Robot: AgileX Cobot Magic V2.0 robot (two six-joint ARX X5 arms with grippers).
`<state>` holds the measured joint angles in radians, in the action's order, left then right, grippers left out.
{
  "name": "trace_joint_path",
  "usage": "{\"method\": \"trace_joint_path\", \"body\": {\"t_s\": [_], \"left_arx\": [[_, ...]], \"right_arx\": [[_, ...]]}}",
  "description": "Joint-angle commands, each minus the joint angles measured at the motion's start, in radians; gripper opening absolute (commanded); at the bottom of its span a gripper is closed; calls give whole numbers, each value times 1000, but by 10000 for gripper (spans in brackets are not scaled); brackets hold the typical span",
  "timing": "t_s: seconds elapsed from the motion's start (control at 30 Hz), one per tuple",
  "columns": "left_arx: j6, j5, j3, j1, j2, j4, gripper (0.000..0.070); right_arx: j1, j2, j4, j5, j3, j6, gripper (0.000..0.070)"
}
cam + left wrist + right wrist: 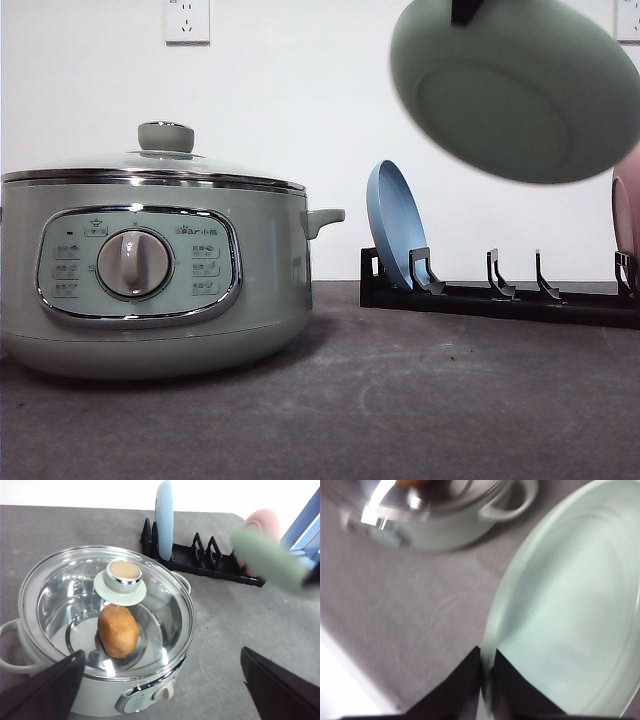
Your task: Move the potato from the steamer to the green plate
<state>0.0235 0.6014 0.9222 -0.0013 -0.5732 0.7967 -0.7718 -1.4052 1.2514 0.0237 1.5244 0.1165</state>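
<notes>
Right gripper [487, 680] pinches the matte round green plate [570, 610] by its rim; smooth potato [118, 630] sits under the steamer [100, 630] glass lid; left gripper [160, 685] gapes wide

Front cam sits low at worktop [400, 400] level, facing the wall, close to the steamer [150, 270]. Left wrist cam looks down on it from above. Right wrist cam is right up against the green plate [570, 605]; all three catch steamer and plate.

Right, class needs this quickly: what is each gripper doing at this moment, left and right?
Left gripper: open, fingers spread wide above the steamer, holding nothing.
Right gripper: closed on the rim of the green plate, holding it in the air.
</notes>
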Motion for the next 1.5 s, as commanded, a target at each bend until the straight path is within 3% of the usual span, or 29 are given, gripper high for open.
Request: {"method": "trace_joint_path", "body": {"t_s": [0.0,0.37,0.87,1.3,1.37,1.47], "left_arx": [[-12,4,20,-1,-3,-10,635],[-13,4,20,-1,-3,-11,635],[-12,4,20,-1,-3,-11,635],[-12,4,20,-1,-3,-9,635],[-12,4,20,-1,-3,-8,635],[-12,4,20,-1,-3,-7,635]], "right_arx": [[-55,-10,-11,34,-36,-21,3],[-255,-13,-187,213,-343,-110,3],[-324,-52,-392,209,-520,-136,3],[-327,-173,-436,148,-542,-155,5],[-327,-189,-442,148,-542,-157,25],[-327,-203,-450,149,-542,-159,176]]}}
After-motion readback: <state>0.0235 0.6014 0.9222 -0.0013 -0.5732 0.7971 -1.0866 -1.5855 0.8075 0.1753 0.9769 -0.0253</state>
